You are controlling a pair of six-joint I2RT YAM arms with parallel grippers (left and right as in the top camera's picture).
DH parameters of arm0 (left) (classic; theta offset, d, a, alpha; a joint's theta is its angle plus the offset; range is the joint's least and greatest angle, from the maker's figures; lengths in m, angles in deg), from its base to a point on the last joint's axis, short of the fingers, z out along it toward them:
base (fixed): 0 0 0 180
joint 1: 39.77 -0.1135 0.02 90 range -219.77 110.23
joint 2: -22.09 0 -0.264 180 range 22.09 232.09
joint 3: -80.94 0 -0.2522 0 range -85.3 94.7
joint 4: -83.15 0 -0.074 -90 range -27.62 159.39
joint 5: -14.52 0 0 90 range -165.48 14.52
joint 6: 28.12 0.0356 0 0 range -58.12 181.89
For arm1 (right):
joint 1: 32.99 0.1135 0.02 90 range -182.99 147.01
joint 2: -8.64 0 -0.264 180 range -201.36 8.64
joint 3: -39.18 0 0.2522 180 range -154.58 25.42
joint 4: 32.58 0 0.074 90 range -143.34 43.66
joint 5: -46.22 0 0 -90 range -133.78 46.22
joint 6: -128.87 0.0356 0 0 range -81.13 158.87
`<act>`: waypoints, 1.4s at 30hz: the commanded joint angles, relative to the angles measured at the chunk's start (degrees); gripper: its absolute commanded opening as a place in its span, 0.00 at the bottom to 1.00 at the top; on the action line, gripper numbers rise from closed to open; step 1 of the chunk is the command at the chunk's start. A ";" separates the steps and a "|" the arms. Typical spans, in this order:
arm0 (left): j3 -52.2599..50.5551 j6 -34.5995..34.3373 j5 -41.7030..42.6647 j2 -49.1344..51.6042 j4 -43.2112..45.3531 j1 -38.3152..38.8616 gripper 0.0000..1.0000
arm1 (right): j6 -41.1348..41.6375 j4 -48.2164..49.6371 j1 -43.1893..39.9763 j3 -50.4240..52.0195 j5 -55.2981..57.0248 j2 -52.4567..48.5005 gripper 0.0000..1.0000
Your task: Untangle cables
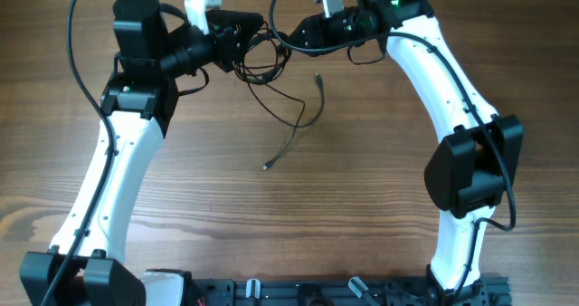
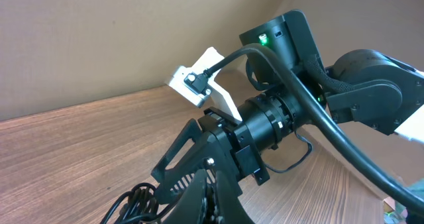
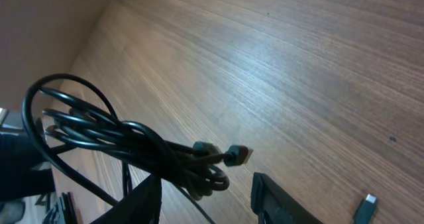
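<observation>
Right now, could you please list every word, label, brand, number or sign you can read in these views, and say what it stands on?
None: no word, label, brand or number can be read in any view.
The only sign is a green light on the right arm.
The cables and the table show no print.

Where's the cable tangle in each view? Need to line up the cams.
Overhead: cable tangle at top centre, with loose ends trailing down toward mid-table.
Left wrist: bottom-left corner, partly cut off by the frame.
Right wrist: left of centre, with the plugs pointing right.
Shared landmark: the wood-grain table.
</observation>
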 commanded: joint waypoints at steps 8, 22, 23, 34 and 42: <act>0.26 -0.11 -0.11 -1.27 0.57 -0.26 0.04 | -1.22 3.15 1.55 -0.20 -0.04 -0.66 0.36; 0.26 -0.11 -0.35 -1.27 1.33 -0.59 0.04 | -4.68 -0.24 3.32 -0.17 1.05 -1.40 0.43; 0.26 -0.11 -0.35 -1.27 1.44 -0.74 0.04 | -5.11 -1.09 3.28 -0.17 1.11 -1.40 0.44; 0.26 -0.11 -0.35 -1.27 1.68 -1.11 0.04 | -5.97 -3.43 3.23 -0.17 2.32 -1.40 0.46; 0.26 -0.15 -0.33 -1.27 2.05 -1.11 0.04 | -2.71 -1.75 2.91 -0.17 8.61 -1.42 0.05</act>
